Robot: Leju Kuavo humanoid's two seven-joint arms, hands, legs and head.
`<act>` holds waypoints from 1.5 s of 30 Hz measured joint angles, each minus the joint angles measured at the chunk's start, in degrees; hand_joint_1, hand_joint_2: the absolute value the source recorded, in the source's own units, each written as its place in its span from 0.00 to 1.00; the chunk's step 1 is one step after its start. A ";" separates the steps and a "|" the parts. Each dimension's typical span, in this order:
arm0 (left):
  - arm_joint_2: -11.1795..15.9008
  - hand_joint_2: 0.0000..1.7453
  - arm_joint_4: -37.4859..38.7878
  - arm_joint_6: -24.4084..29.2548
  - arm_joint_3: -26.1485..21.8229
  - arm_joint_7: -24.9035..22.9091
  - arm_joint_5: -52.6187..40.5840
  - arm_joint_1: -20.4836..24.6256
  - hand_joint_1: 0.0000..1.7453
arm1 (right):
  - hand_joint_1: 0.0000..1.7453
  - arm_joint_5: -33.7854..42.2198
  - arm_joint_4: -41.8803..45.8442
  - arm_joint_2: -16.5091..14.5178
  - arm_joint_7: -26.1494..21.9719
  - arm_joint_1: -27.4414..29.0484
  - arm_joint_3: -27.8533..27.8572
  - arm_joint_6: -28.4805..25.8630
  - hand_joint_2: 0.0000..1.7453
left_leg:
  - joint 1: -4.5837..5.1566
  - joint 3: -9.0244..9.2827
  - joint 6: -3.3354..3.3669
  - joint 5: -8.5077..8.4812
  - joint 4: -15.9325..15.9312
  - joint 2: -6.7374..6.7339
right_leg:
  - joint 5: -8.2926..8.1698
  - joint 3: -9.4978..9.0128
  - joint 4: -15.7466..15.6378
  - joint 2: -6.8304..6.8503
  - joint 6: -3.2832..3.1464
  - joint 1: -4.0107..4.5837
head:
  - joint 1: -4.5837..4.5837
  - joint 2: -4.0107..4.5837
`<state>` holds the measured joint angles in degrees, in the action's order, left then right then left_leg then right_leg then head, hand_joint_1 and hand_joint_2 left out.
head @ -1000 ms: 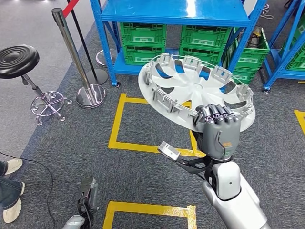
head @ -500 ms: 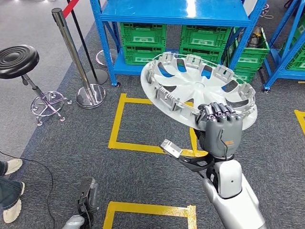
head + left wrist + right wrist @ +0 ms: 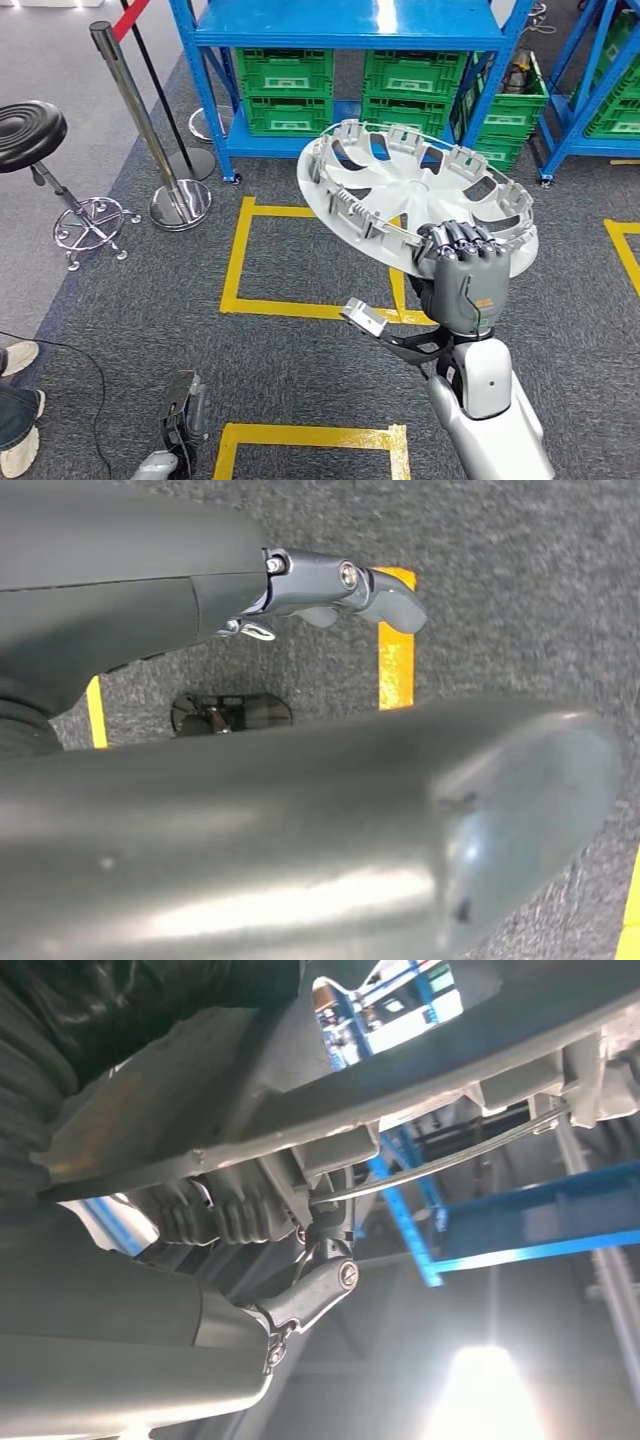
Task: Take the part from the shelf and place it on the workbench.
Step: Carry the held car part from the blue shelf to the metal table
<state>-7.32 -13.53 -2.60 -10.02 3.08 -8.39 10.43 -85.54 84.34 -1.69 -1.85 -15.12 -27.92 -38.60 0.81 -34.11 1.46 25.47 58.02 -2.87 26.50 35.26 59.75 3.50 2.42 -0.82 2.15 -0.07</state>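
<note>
Right now your right hand (image 3: 462, 285) holds the wheel cover (image 3: 411, 190) by its near rim; it looks light, stiff and wobbly.

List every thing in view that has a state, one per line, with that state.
Round silver plastic wheel cover: held off the floor, tilted, ribbed inner side up.
Right robot hand: grips the wheel cover's near rim.
Left robot hand: hangs low over the floor; its grip cannot be told.
Green plastic crates: stowed on the blue steel shelf.
Black round stool: upright, unoccupied.
</note>
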 joint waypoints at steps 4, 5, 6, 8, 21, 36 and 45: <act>0.09 0.00 0.00 0.00 0.01 0.05 0.10 -0.08 0.00 | 1.00 -0.16 0.03 -0.81 -1.25 0.30 1.29 0.00 1.00 | 0.13 -0.25 -0.83 0.83 0.95 -1.28 | -0.16 -0.09 -0.60 -1.55 -1.43 0.09 | 0.14 0.00; 0.09 0.00 0.00 0.00 0.01 0.07 0.13 -0.07 0.00 | 1.00 -0.24 0.05 -1.00 -1.38 0.36 1.60 0.00 1.00 | -0.07 -0.66 -1.15 1.87 2.19 -0.63 | -0.29 -0.04 -0.64 -2.12 -1.74 0.00 | 0.15 0.00; 0.09 0.00 0.00 0.00 0.01 0.09 0.17 -0.08 0.00 | 1.00 -0.31 0.08 -1.23 -1.42 0.41 1.86 0.00 1.00 | -0.29 -1.54 -1.52 3.51 4.61 0.29 | -0.41 0.00 -0.68 -2.70 -2.02 -0.10 | 0.19 0.00; 0.10 0.00 0.00 0.00 0.01 0.13 0.31 -0.19 0.00 | 1.00 -0.45 0.10 -1.57 -1.43 0.47 2.23 0.00 1.00 | -0.61 -4.45 -2.02 7.39 12.04 1.88 | -0.53 0.13 -0.67 -3.96 -2.36 -0.14 | 0.22 0.00; 0.05 0.00 0.00 0.03 0.01 0.50 0.76 -0.15 0.00 | 1.00 -1.05 1.21 -1.98 -1.25 0.67 4.09 0.00 1.00 | -1.20 0.98 -0.01 0.85 -0.36 4.29 | 0.39 3.10 1.81 -8.22 -0.03 -0.06 | 0.01 0.00; -0.07 0.00 0.00 -0.02 0.26 0.10 0.61 -0.30 0.00 | 1.00 -2.59 2.55 -1.93 1.98 1.49 5.07 0.00 1.00 | -0.44 -0.39 -1.63 3.54 3.47 -1.78 | -0.57 0.12 -1.02 -2.49 -2.20 0.32 | -0.43 0.00; 0.58 0.00 0.00 0.42 0.36 0.02 1.17 -0.57 0.00 | 1.00 -2.86 3.51 -1.65 5.09 1.43 4.76 0.00 1.00 | -1.56 -0.07 -1.87 2.32 4.46 6.26 | -1.28 0.53 -0.88 -9.48 -2.09 0.00 | -0.22 0.00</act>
<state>-6.74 -13.53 -2.19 -9.66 3.10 -7.21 9.87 -88.41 87.85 -3.34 3.23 -13.69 -23.16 -38.60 -0.75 -34.18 -0.41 27.79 62.47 3.38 25.22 35.79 58.88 -5.99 0.34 -0.82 1.93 -0.07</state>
